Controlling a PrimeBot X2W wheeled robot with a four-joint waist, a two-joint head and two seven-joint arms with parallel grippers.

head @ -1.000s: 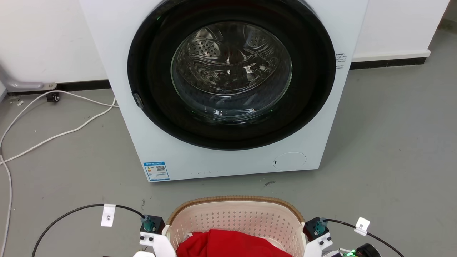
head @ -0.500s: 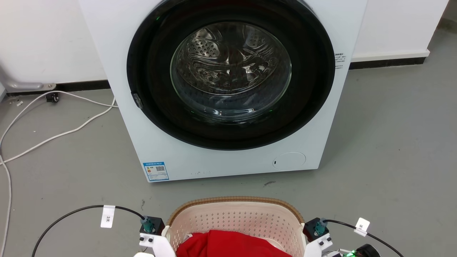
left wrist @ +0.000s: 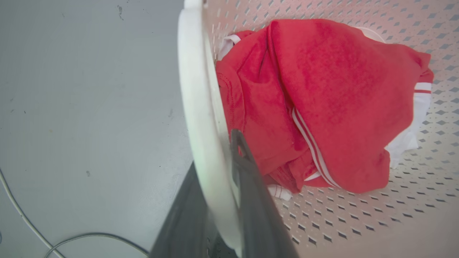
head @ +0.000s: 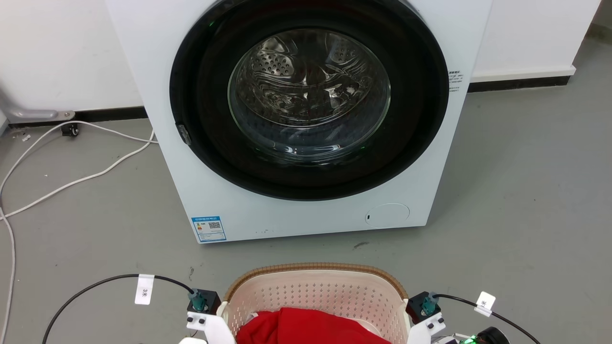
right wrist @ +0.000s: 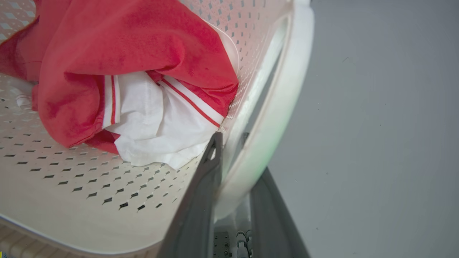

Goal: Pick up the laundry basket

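You've got the laundry basket [head: 315,267] low at the bottom of the head view, btw the robot and the washing machine [head: 287,222], close to the machine's front but not touching it. Inside lies a red garment [head: 306,327], and the right wrist view shows a white garment [right wrist: 154,129] bunched under it.

Left tool [left wrist: 215,150]: it straddles the basket's left handle [left wrist: 195,89], w/ one finger [left wrist: 247,172] on the inner side by the clothes and the other on the outer, floor side. The white hoop sits pinched btw them, so it reads as clenched on the handle. Right tool [right wrist: 231,143]: same setup on the right handle [right wrist: 287,89], inner finger [right wrist: 208,172] against the perforated wall and outer one beyond the hoop. That also looks clenched.

Step in hand, as I judge it: both grips are made and the lift is what's due. Can't tell from these views whether the base has left the floor [head: 516,215].

For the next move you'd want both arms rising together at the same rate, so the basket stays level and the clothes don't slide to one side. Keep the squeeze on, b/c the handles are smooth plastic hoops and could swivel or slip in the fingers. Go straight up, not fwd, since the machine front is near. The cables [head: 71,184] at far left are well apart, so no issue there.
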